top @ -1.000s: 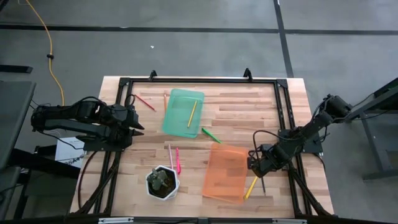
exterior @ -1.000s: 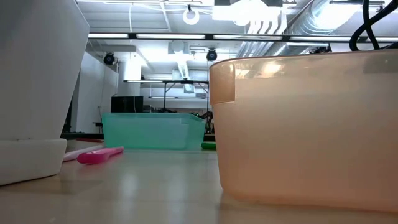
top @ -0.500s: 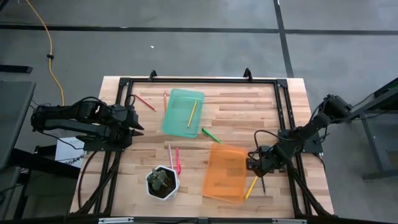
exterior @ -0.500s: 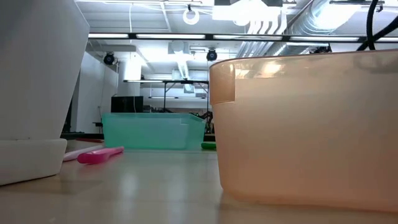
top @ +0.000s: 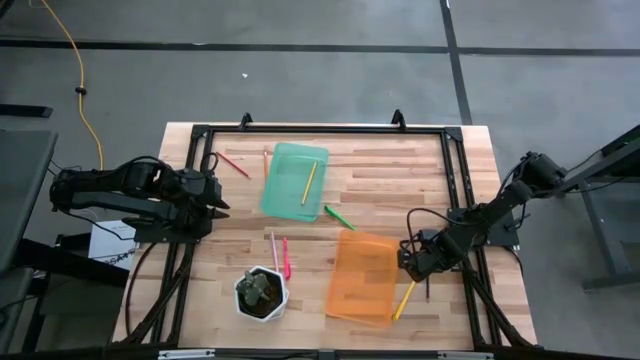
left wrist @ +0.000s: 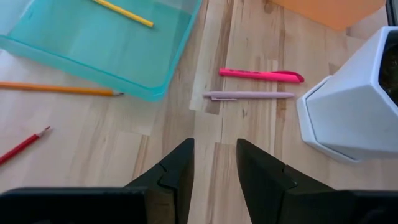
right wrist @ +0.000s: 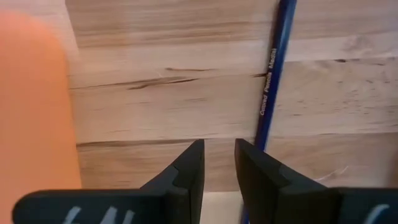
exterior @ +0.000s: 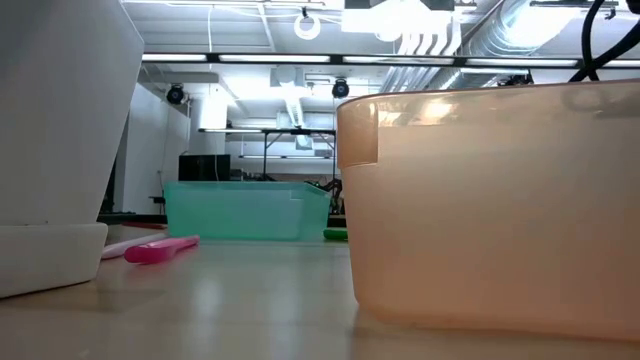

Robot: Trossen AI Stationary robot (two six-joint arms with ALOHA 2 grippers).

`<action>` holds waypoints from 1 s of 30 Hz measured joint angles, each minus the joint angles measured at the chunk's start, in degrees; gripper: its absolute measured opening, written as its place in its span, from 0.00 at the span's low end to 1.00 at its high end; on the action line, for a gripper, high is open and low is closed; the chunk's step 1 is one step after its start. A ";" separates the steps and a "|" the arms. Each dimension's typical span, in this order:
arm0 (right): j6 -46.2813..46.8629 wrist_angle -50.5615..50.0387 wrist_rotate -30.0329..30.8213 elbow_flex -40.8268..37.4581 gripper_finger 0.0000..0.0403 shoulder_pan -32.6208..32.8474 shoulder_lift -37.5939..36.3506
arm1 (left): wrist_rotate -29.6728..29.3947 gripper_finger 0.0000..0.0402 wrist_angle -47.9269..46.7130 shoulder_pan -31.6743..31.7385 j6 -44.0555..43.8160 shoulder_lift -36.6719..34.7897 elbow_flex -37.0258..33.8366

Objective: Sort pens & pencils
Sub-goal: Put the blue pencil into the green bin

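In the high view, a yellow pencil [top: 309, 182] lies in the green tray [top: 280, 200]. On the wood lie a red pencil [top: 232, 164], an orange pencil [top: 266, 162], a green pen [top: 339, 216], a pale pen [top: 274, 250], a pink pen [top: 286, 257], a yellow pen [top: 404, 300] and a dark blue pencil [top: 428, 290]. My right gripper [top: 408, 264] hovers low beside the orange tray's [top: 362, 277] right edge, narrowly open, with the blue pencil [right wrist: 272, 81] just to one side of its fingers [right wrist: 219, 149]. My left gripper [top: 222, 197] waits at the table's left, narrowly open [left wrist: 214, 152].
A white hexagonal plant pot [top: 262, 292] stands near the table's near edge, left of the orange tray. A black frame [top: 455, 180] borders the table. Bare wood lies between the two trays and along the far right.
My right arm has shifted a little beside the orange tray's right edge. The dark blue pencil has shifted and turned a little; the other pens and pencils and the trays lie as they did.
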 joint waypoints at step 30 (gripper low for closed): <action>1.18 -1.37 -2.46 -2.25 0.20 -0.13 -0.07 | 0.11 0.27 -0.04 0.01 -0.48 0.02 0.00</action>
